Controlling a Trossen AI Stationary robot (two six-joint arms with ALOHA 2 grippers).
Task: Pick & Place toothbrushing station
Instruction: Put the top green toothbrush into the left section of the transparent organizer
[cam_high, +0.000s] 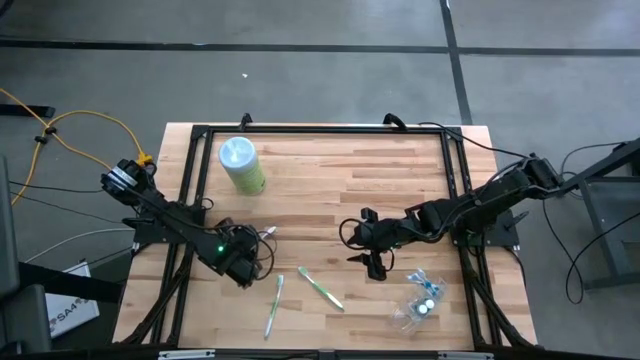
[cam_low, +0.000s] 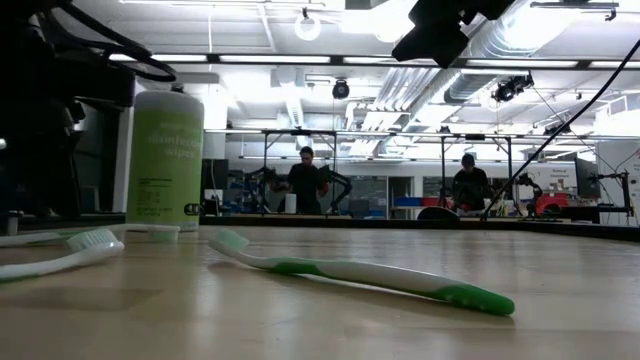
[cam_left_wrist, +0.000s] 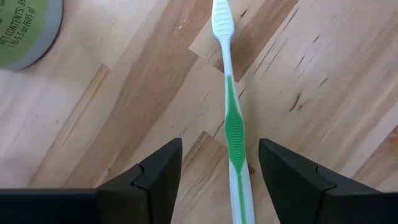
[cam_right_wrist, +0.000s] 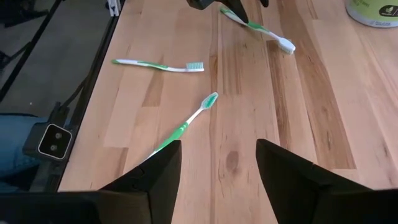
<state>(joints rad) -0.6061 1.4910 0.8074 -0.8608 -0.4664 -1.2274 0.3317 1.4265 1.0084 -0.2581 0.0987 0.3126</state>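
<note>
Three toothbrushes lie flat on the wooden table (cam_high: 330, 180): one (cam_high: 273, 305) and another (cam_high: 321, 288) near the front edge, and a third (cam_left_wrist: 231, 106) just beside the left tool (cam_high: 250, 255), whose fingers stand released either side of its handle. Only the high view shows the clear plastic bag (cam_high: 420, 305), lying right of the brushes beside the open, empty right tool (cam_high: 375, 265). The pale-green canister (cam_high: 242, 165) stands behind them. The low view alone shows two people (cam_low: 305, 180) in the workshop beyond.

Left arm low, right arm raised, both jaws apart
</note>
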